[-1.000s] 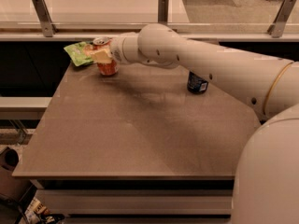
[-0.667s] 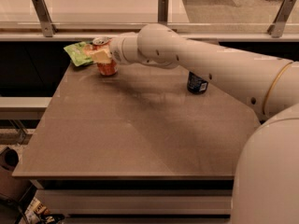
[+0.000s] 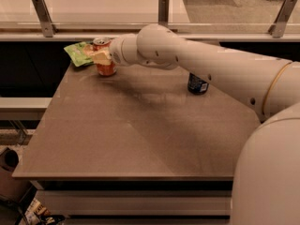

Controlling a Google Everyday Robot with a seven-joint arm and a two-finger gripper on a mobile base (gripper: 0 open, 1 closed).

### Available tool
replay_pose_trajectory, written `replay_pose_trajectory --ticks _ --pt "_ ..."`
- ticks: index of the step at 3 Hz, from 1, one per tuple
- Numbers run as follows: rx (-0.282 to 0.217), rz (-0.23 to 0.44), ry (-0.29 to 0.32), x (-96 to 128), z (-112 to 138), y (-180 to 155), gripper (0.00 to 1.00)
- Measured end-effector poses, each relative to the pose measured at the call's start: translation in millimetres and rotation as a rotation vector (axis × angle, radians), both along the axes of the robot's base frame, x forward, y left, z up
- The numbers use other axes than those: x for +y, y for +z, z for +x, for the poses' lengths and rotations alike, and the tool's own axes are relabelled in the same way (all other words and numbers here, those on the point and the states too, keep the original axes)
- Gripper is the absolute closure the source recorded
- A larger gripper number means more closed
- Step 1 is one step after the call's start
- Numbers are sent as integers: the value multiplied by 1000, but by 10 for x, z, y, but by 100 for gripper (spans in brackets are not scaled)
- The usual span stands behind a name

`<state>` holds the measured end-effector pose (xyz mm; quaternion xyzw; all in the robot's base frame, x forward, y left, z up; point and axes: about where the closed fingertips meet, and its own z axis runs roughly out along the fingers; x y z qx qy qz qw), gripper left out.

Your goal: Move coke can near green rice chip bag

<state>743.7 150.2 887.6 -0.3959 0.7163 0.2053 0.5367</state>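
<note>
The coke can [image 3: 107, 67], red-orange with a silver top, stands at the far left of the table, right beside the green rice chip bag [image 3: 78, 53]. The bag lies flat at the table's back left corner and touches or nearly touches the can. My gripper [image 3: 100, 56] reaches in from the right and is open around the can's upper part, with a pale finger [image 3: 101, 58] across its front. The can's base rests on the table top or just above it.
A dark blue can [image 3: 197, 84] stands at the right of the brown table [image 3: 136, 139], partly behind my arm. A glass railing with metal posts [image 3: 162, 8] runs along the far edge. My white arm spans the table's right side.
</note>
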Motion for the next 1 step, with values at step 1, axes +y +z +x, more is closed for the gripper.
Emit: replay_pose_trajectory --ticks 1 --pt "0 0 3 18 -6 0 0"
